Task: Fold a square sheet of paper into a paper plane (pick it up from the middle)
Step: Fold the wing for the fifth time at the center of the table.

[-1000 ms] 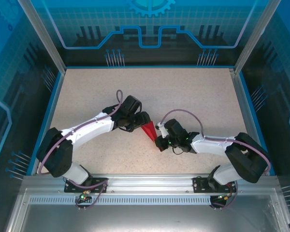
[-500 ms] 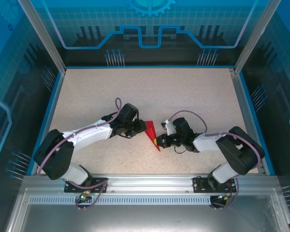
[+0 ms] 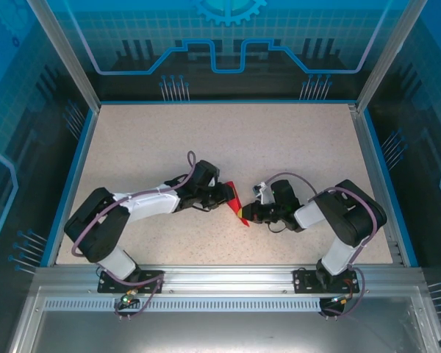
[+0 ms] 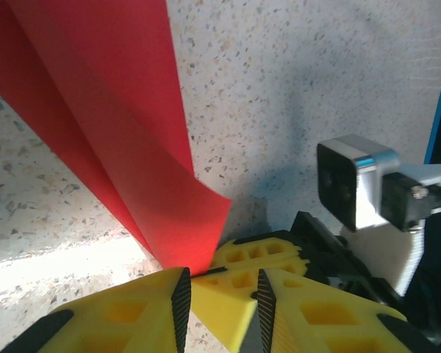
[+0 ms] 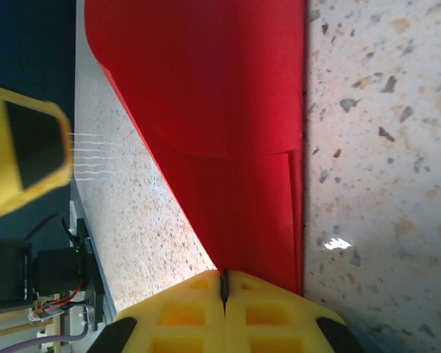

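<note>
Red folded paper sheet pinched in closed right claw; left claw narrow at same tip, grip unclear. Tear risked if claws pulled apart.

Both wrist views crop the square sheet of paper; from above, its creases are too small to tell.

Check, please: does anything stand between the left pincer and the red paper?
Nothing visible does. The left pincer is at a corner of the red paper, close to the right pincer, which is shut on that paper.
</note>
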